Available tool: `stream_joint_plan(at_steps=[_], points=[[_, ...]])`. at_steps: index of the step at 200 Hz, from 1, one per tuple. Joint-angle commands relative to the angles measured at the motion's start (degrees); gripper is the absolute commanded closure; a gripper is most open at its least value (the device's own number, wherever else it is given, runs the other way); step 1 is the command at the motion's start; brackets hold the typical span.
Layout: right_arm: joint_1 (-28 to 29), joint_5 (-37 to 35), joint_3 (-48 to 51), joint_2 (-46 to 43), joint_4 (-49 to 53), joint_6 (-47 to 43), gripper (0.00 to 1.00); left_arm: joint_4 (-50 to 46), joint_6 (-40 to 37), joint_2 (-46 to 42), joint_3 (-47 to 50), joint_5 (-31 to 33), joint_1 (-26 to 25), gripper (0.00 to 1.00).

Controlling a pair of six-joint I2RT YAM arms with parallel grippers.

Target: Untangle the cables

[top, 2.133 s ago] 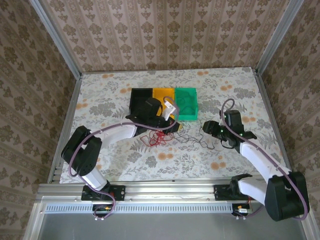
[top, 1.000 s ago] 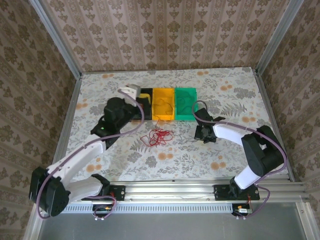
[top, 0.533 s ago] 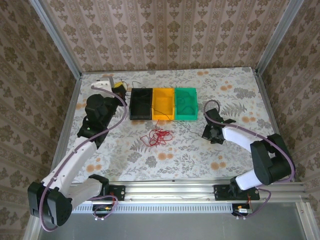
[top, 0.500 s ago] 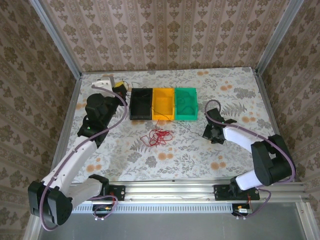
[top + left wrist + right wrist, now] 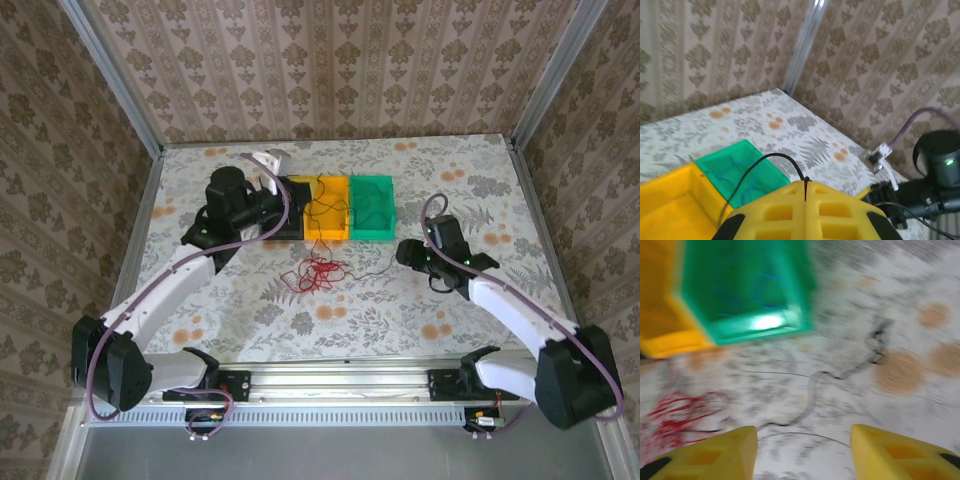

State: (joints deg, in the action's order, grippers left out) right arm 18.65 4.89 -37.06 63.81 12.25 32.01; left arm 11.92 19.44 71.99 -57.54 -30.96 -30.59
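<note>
My left gripper (image 5: 288, 198) hovers over the bins, shut on a thin black cable (image 5: 771, 157) that is pinched between its yellow fingertips (image 5: 805, 182). That black cable (image 5: 322, 215) hangs across the orange bin and trails down over the table toward my right gripper (image 5: 403, 253). The right gripper (image 5: 802, 450) stands open just above the table, with the black cable (image 5: 812, 390) lying loose ahead of it and nothing between its fingers. A red cable tangle (image 5: 318, 272) (image 5: 680, 412) lies in front of the bins. A faint bluish cable (image 5: 765, 277) lies in the green bin.
Three bins stand in a row at the table's middle back: black (image 5: 293, 229), orange (image 5: 335, 225) and green (image 5: 372, 208). The black bin and the orange bin (image 5: 665, 200) lie below my left gripper. Patterned walls enclose the table.
The left gripper swung from the far left back over the bins, carrying the black cable. The right gripper opened, and the cable now lies loose on the table.
</note>
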Motion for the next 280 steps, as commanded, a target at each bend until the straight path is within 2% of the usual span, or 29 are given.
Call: stream_joint_plan(at_steps=[1, 25, 44, 77, 124, 135, 151, 165, 173, 198, 222, 235, 246, 280], points=[[1.7, 9.8, 1.2, -3.1, -9.0, -6.6, 0.44, 0.1, 0.4, 0.6, -1.5, -5.4, -0.2, 1.0], [4.2, 16.8, -0.2, -0.8, -13.2, -6.6, 0.4, 1.0, 1.9, 1.5, -1.7, -8.1, -0.4, 1.0], [7.9, 19.5, -2.3, 2.9, -15.6, -7.1, 0.37, 2.7, 3.8, 2.1, -1.5, -9.4, -0.5, 1.0], [12.8, 19.7, -6.4, 11.6, -19.2, -7.9, 0.36, 4.0, 4.9, 2.0, -1.5, -10.0, -1.0, 1.0], [15.7, 16.8, -14.3, 23.2, -18.3, -10.4, 0.36, 4.6, 5.6, 1.8, -1.3, -10.2, -1.3, 1.0], [15.7, 16.1, -15.4, 25.0, -17.9, -10.3, 0.44, 5.2, 5.9, 1.8, -1.1, -10.2, -1.3, 1.0], [15.7, 14.4, -16.3, 26.4, -16.8, -9.7, 0.71, 4.8, 5.6, 1.4, -1.0, -9.5, -1.2, 1.0], [15.6, 11.9, -14.7, 25.2, -16.9, -9.2, 0.88, 4.0, 4.8, 0.6, -0.6, -6.4, -1.1, 1.0], [15.3, 10.6, -13.4, 23.6, -16.9, -8.7, 0.94, 3.5, 4.3, -0.4, 0.1, -0.8, -0.9, 1.0], [12.3, 5.9, -7.6, 17.4, -14.1, -6.1, 0.98, 4.9, 5.5, -4.1, 4.3, 16.8, 1.0, 1.0], [7.8, -0.8, -1.9, 10.4, -8.7, -1.9, 1.0, 10.4, 12.0, -6.4, 9.6, 26.7, 5.4, 1.0], [4.9, -4.2, 0.9, 6.9, -5.8, 0.4, 1.0, 13.6, 15.9, -6.5, 11.9, 28.5, 8.2, 1.0], [2.2, -7.0, 3.0, 3.9, -3.5, 2.6, 1.0, 14.4, 17.2, -5.6, 12.0, 27.4, 9.5, 1.0], [-4.6, -12.3, 5.7, -2.9, 2.3, 6.0, 1.0, 14.4, 16.5, -0.8, 8.5, 22.7, 9.6, 1.0]])
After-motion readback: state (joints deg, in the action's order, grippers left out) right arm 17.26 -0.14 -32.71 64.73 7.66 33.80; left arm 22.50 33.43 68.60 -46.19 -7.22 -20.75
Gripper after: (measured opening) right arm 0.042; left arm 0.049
